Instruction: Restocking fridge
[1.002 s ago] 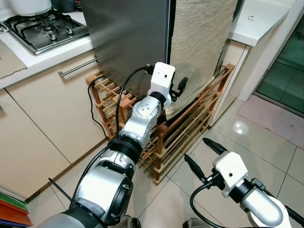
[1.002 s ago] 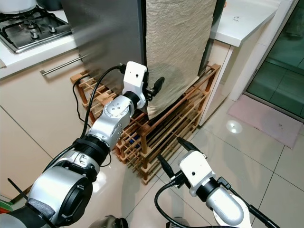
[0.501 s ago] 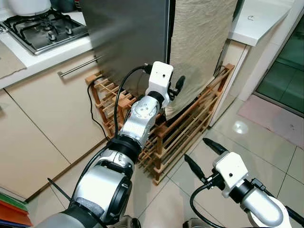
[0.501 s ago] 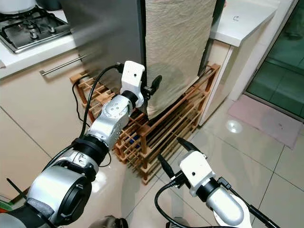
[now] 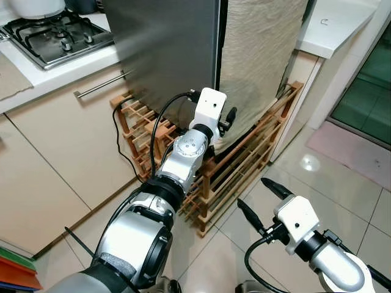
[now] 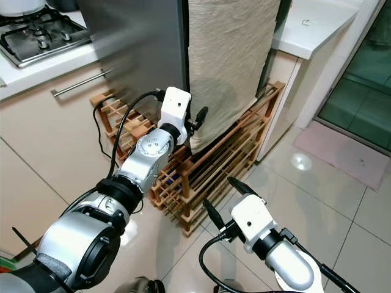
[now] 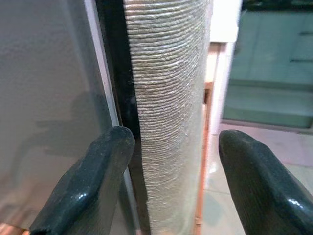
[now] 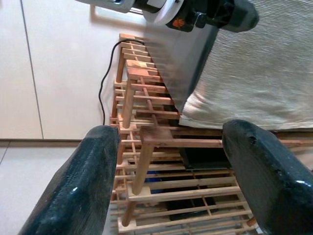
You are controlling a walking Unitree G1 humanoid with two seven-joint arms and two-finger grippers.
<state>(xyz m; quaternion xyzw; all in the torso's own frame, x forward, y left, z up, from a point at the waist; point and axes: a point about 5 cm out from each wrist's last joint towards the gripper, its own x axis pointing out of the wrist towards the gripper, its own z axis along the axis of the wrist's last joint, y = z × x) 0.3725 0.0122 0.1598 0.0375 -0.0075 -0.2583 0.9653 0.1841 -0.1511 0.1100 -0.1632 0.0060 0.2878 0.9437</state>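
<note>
Closest to the camera, the right gripper (image 5: 264, 203) hangs low over the shiny tiled floor (image 5: 342, 183), its two black fingers spread wide with nothing between them; through its wrist camera one sees the wooden rack (image 8: 151, 161) in the gap between the fingers. A little farther, the left arm (image 5: 183, 159) reaches forward and the left gripper (image 5: 230, 115) is at the lower corner of the fridge (image 5: 165, 49), just beside the edge of the cloth (image 5: 256, 67) that hangs over the fridge front. In the left wrist view its fingers (image 7: 98, 186) are apart, one on the side of the grey steel wall, the other on the far side of the cloth edge, and the dark gap of the door lies between them; they hold nothing, and I cannot tell if a finger touches the cloth. The fridge stands on the wooden rack (image 5: 244, 159), which is made of thin slats in several levels, and a black cable (image 5: 122, 146) runs down at its left side. To the left of the fridge is a cream cabinet (image 5: 55, 152) with a metal handle (image 5: 101, 85), and on the white counter above it is a gas stove (image 5: 55, 36). To the right, behind the fridge, is another white counter (image 5: 333, 27), and far right a mat (image 5: 354, 146) lies on the floor before a glass door (image 5: 366, 79).
</note>
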